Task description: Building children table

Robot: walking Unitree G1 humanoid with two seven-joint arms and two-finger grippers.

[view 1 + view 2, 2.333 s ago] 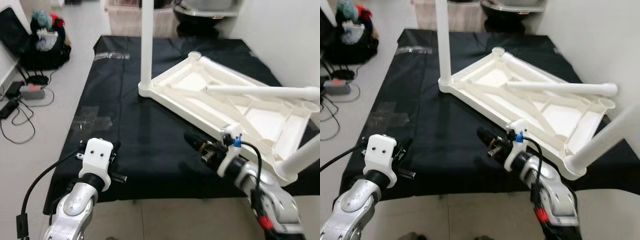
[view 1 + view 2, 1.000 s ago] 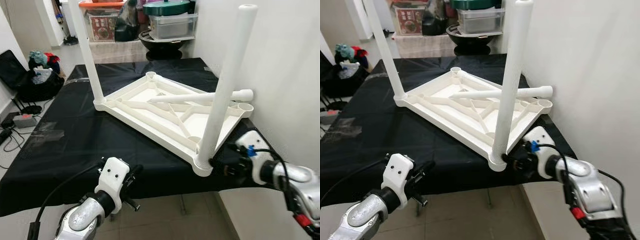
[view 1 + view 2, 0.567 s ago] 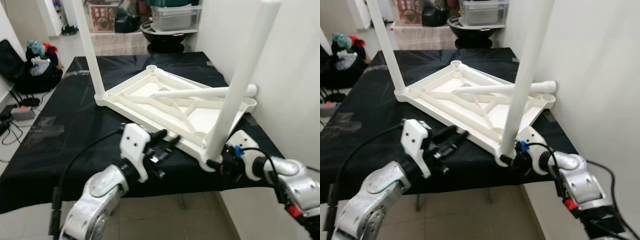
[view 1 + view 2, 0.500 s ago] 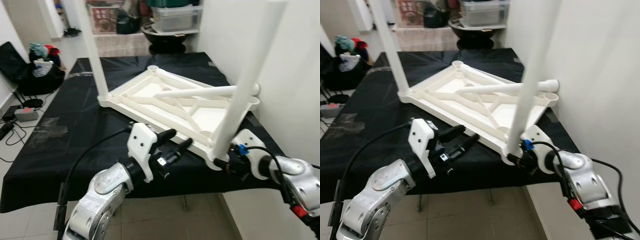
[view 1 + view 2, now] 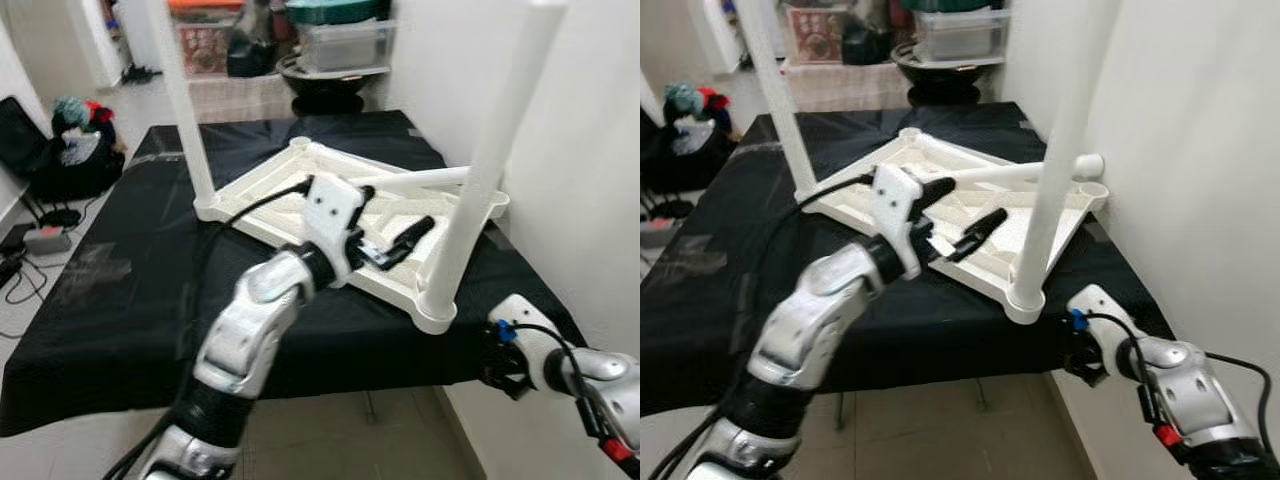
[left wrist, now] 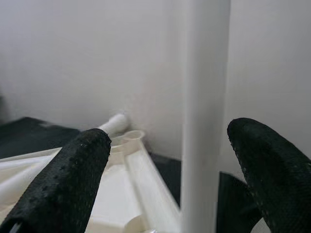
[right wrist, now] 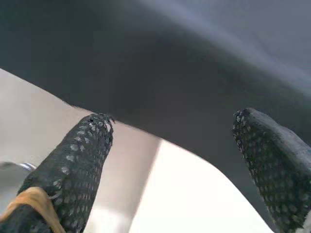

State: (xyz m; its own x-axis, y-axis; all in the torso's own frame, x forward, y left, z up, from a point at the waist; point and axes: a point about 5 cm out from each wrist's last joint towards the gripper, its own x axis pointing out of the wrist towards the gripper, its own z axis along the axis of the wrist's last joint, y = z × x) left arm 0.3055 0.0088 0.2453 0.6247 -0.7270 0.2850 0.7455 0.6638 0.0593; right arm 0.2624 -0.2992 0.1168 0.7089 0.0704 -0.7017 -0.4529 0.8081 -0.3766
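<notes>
L gripper (image 5: pixel 405 232) spread wide over upturned white table (image 5: pixel 290 190), near upright leg (image 5: pixel 478 190); R gripper (image 7: pixel 175 160) wide, below table's corner.

A lived-in home room: tiled floor (image 5: pixel 60 440), plain white wall (image 5: pixel 590 200), a black bag (image 5: pixel 70 160) stuffed with clothes at far left, cables and a power strip (image 5: pixel 45 238) beside it, stacked storage tubs (image 5: pixel 340 40) at the far end.

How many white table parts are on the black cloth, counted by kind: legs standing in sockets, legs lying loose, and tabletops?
Legs standing in sockets: 2, the near leg and the far leg
Legs lying loose: 1, the loose leg
Tabletops: 1, the upturned tabletop
Total: 4
</notes>
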